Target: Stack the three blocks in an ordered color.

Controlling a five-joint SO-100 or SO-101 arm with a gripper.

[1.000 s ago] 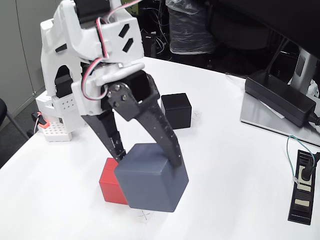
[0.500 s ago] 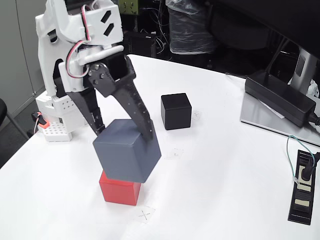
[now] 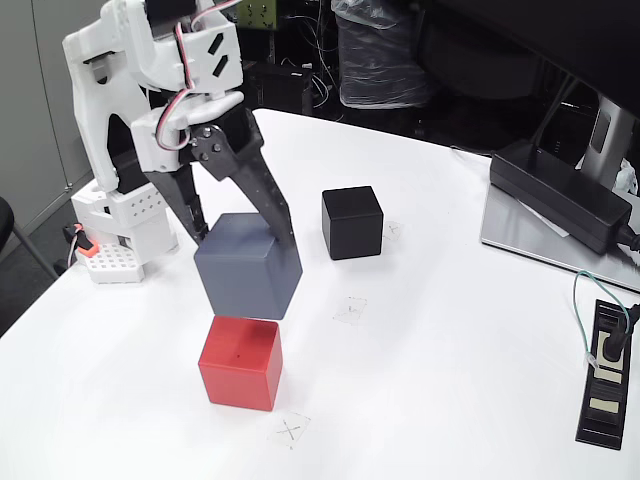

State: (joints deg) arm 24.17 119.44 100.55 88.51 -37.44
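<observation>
Above the red cube [image 3: 240, 363] hangs the grey cube [image 3: 247, 266], grasped in the black jaws, tilted slightly; at 2 o'clock on the desk [image 3: 450, 330] sits the black cube [image 3: 352, 222]

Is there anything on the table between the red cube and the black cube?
In the fixed view, only bare white table with a faint pencilled mark lies between the red cube and the black cube. The grey cube hangs in the claw above the red one.

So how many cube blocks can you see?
3. The grey block is held up in the gripper, just above the red block on the table. The black block sits farther back.
</observation>
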